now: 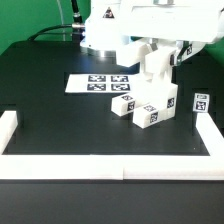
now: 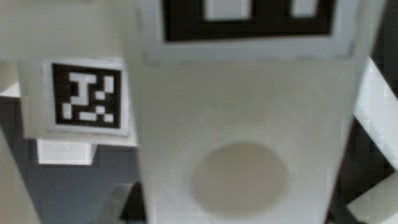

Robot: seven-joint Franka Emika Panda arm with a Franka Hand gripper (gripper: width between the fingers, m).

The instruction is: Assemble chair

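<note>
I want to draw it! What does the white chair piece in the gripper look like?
The chair piece is a chunky matte-white block, plastic-looking, upright, pinched by the gripper. The wrist view shows a black-and-white tag and a round dent on it. Its lower end seems to reach the other chair pieces on the table.

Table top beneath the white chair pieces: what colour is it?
Plain matte black table top; the exterior view shows it best.

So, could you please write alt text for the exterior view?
A white robot arm's gripper holds an upright white chair piece above other tagged chair pieces on a black table. A marker board lies nearby, white border rails around.
</note>
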